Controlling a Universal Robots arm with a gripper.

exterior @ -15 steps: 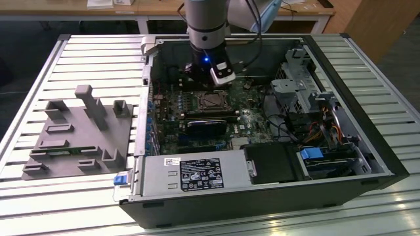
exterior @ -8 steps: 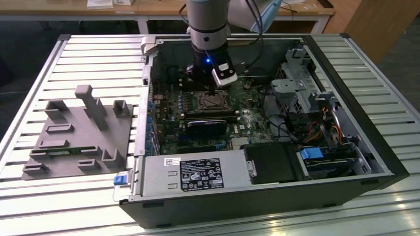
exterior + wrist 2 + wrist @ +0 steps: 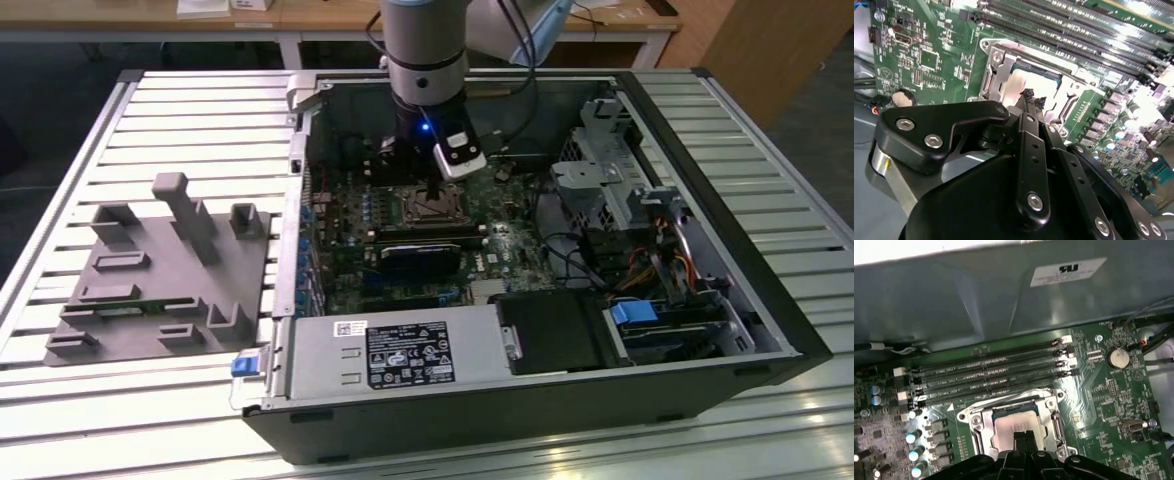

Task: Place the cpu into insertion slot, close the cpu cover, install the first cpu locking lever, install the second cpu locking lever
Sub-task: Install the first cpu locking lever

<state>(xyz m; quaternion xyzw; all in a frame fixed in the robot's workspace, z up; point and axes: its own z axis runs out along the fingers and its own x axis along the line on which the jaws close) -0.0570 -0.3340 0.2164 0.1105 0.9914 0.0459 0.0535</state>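
Note:
The cpu [image 3: 1006,427] lies in the insertion slot [image 3: 430,205] on the green board, its dull silver top [image 3: 1015,86] showing through the window of the cpu cover [image 3: 977,424]. The cover's metal frame [image 3: 999,75] lies flat around the chip. My gripper [image 3: 1025,437] hangs just above the chip's middle, its two black fingertips [image 3: 1029,95] pressed together with nothing between them. In the exterior view the gripper [image 3: 437,190] stands upright over the socket inside the open computer case. Its fingers hide part of the chip and the near side of the cover.
Several long black memory slots [image 3: 989,372] run beside the socket. A coin battery [image 3: 1117,358] sits on the board. The case wall [image 3: 979,305], the drive cage [image 3: 614,180] and the power supply [image 3: 387,355] hem the board in. A grey fixture [image 3: 160,270] lies on the slatted table.

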